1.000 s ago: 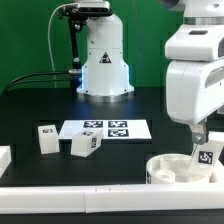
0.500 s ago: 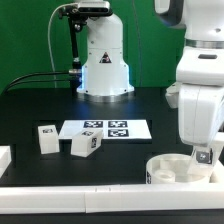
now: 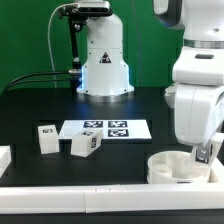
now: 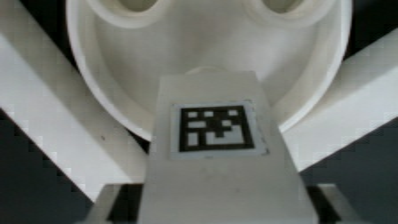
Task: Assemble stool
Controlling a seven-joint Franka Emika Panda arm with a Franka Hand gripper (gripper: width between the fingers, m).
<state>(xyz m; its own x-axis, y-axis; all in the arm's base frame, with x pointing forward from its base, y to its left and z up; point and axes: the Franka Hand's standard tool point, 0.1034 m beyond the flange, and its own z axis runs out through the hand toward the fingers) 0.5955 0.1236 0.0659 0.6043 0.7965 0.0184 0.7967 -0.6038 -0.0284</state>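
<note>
The two dark fingers press flat against opposite sides of a chunky white leg. The gripper is clamped on it, with no gap showing on either side. The leg's face between the fingers carries a black-and-white square tag, turned toward the wrist camera.

Just beyond the fingertips, the leg's far end lies over the round seat disc. Two rounded sockets show at the disc's far side. Whether the leg touches the disc's floor cannot be told. A long white rail runs slantwise on one side of the disc and fingers, and another on the other side.

In the exterior view the gripper hangs at the seat disc, over the part of it toward the exterior view's right, with the held leg's tag just visible. Well apart from the fingers, toward the exterior view's left, two loose legs stand on the black table. The nearer one sits just beside the marker board. The arm's white base stands beyond the board.
</note>
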